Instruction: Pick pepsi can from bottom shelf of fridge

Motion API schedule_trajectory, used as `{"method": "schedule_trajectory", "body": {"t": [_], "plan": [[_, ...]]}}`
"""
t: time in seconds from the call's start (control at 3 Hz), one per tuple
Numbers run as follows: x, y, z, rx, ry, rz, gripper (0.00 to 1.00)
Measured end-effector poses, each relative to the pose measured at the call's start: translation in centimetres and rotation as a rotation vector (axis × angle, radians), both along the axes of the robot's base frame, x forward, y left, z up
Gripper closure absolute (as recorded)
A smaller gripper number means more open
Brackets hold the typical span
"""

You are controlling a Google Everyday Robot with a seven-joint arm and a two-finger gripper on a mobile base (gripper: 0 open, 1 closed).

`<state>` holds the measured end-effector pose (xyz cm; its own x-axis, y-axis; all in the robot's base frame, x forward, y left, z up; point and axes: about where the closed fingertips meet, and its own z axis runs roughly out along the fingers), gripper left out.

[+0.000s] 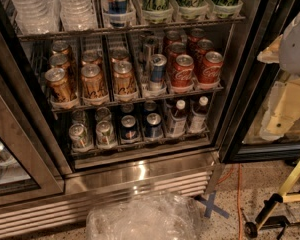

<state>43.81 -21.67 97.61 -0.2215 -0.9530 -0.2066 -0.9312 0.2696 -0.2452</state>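
Observation:
The fridge (140,171) stands open in front of me, with wire racks and a slatted steel base. On the bottom shelf (140,145) the pepsi can (128,127), dark navy with a silver top, stands upright in the front of a middle lane. A brighter blue can (153,125) is just right of it and a silver-green can (105,132) just left. My gripper (285,109) shows as a white and cream shape at the right edge, outside the fridge and far from the pepsi can.
Two small bottles (177,118) stand right of the blue can. Gold cans (92,81) and red cans (182,71) fill the rack above. The dark-framed glass door (250,84) hangs open on the right. Crumpled clear plastic (145,219) lies on the floor in front. A yellow wheeled stand (285,196) is at lower right.

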Motion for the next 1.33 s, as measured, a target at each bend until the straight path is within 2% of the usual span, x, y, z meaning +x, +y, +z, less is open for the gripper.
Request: {"method": "schedule_trajectory", "body": {"t": [0.33, 0.67, 1.0, 1.33], "plan": [[0.0, 0.0, 0.0, 0.0, 0.0, 0.0, 0.0], [0.2, 0.2, -0.8, 0.043, -0.018, -0.025, 0.0], [1.1, 1.1, -3.5, 0.133, -0.037, -0.046, 0.0], [2.7, 2.5, -6.0, 0.207, -0.087, -0.083, 0.0]]}}
